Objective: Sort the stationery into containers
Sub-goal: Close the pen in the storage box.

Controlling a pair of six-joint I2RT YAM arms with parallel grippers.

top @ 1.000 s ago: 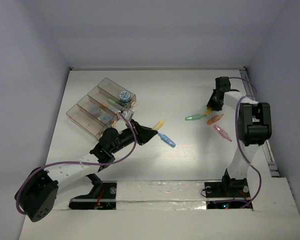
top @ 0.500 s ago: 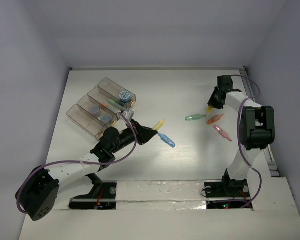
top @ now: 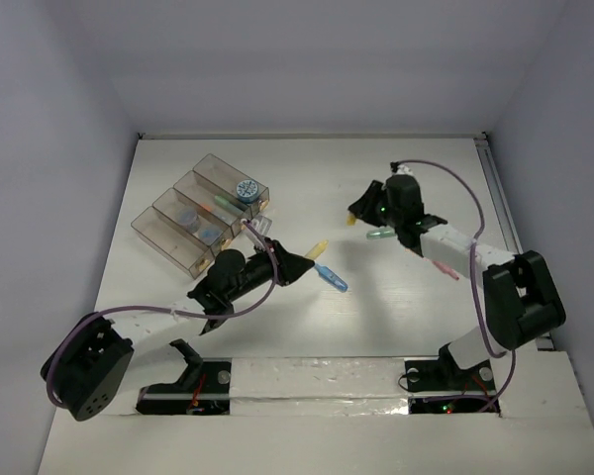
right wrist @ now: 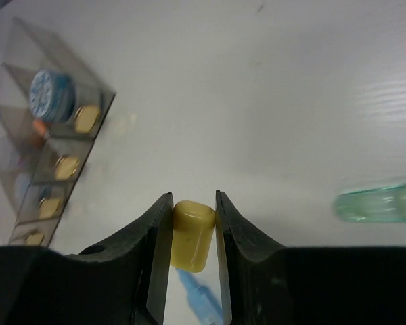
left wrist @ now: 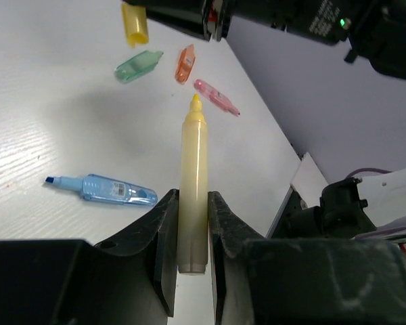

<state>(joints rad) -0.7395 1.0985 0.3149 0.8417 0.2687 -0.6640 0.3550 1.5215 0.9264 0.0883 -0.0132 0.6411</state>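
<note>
My left gripper (top: 295, 264) (left wrist: 191, 198) is shut on an uncapped yellow pen (top: 317, 245) (left wrist: 193, 183), tip pointing towards the right arm. My right gripper (top: 360, 212) (right wrist: 193, 200) is shut on the yellow cap (right wrist: 191, 234) (left wrist: 134, 22), held above the table a short way from the pen's tip. A blue pen (top: 330, 277) (left wrist: 108, 189) lies just beside the left gripper. Green (top: 379, 236) (left wrist: 139, 66), orange (left wrist: 185, 63) and pink (top: 444, 267) (left wrist: 216, 97) pens lie under the right arm. The containers (top: 193, 213) (right wrist: 47, 145) stand at the back left, holding a bluish tape roll (top: 246, 189) (right wrist: 51, 95).
White walls close in the table on the left, back and right. The right arm's forearm (top: 445, 242) stretches across the loose pens. Both arm bases (top: 317, 381) are at the near edge.
The right arm has swung from the back right towards the middle, carrying the yellow cap near the pen's tip. The left arm has shifted slightly, still holding the pen.
</note>
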